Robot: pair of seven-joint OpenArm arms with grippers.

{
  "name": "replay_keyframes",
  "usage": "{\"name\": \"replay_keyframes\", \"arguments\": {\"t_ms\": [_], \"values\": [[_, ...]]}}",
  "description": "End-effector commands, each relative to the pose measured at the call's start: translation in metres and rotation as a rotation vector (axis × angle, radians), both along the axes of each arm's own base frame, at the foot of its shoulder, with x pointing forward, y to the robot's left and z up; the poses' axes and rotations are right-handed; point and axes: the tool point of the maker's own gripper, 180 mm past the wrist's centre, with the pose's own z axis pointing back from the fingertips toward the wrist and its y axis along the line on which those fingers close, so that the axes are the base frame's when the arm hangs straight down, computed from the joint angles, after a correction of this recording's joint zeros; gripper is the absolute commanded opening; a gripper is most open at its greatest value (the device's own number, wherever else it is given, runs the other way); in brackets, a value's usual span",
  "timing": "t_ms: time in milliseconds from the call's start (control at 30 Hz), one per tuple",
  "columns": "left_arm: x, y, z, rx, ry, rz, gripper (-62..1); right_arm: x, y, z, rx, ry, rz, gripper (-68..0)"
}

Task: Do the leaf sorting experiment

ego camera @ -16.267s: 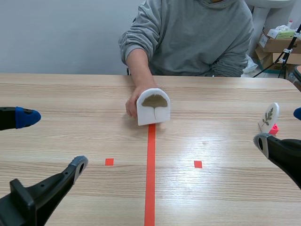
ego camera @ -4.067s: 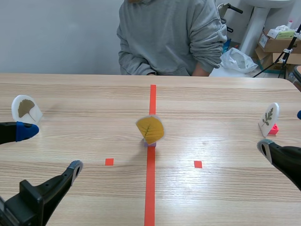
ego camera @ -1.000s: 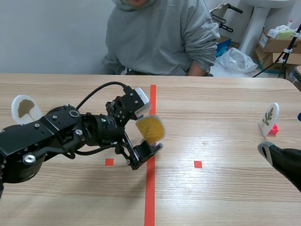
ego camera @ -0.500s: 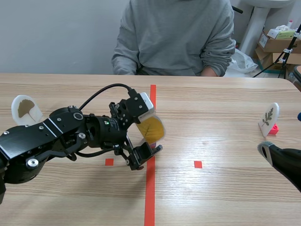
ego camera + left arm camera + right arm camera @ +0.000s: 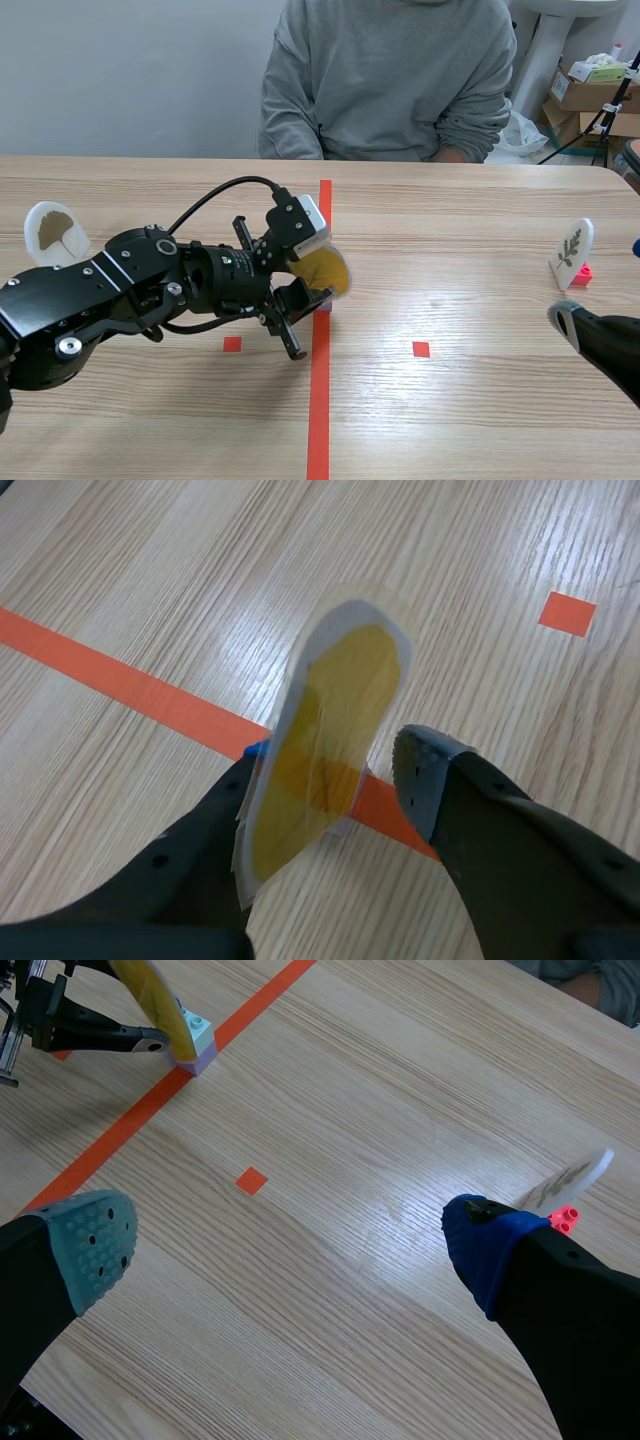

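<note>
Left gripper [image 5: 335, 770], fingers apart, straddles the yellow leaf card [image 5: 335, 730] mid-bench; an off-centre squeeze could topple it, block stand [image 5: 196, 1048] included.

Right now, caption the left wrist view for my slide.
Closing left pincer straddles the yellow leaf card on the orange-red tape line.

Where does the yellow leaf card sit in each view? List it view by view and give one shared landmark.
Scene view: yellow leaf card mid-table on the orange-red tape line, at the left gripper.
Left wrist view: card between that gripper's own fingers, over the tape.
Right wrist view: card far ahead of the right gripper, on a small block.
Shared landmark: the tape line.
</note>
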Motion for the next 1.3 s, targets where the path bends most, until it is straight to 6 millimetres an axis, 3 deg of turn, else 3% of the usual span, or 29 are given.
{"name": "replay_keyframes", "arguments": {"t_ms": [0, 167, 533, 700, 1033, 1267], "values": [[0.006, -0.008, 0.015, -0.035, -0.033, -0.008, -43.4, 0.003, 0.0, 0.005, 0.008, -0.02, 0.002, -4.3], [0.005, -0.008, 0.015, -0.035, -0.031, -0.01, -52.6, 0.003, 0.0, 0.005, 0.008, -0.02, 0.002, -4.3], [0.005, -0.01, 0.018, -0.051, -0.04, -0.015, -55.6, 0.003, 0.0, 0.005, 0.008, -0.02, 0.002, -4.3], [0.003, 0.0, 0.026, -0.069, -0.038, 0.007, -56.7, 0.003, 0.0, 0.005, 0.008, -0.02, 0.002, -4.3], [-0.02, 0.072, 0.08, -0.189, -0.088, 0.24, -56.7, 0.003, 0.0, 0.005, 0.008, -0.02, 0.002, -4.3], [-0.023, 0.154, 0.07, -0.195, -0.07, 0.536, -56.7, 0.003, 0.0, 0.005, 0.009, -0.02, 0.002, -4.3]]}}
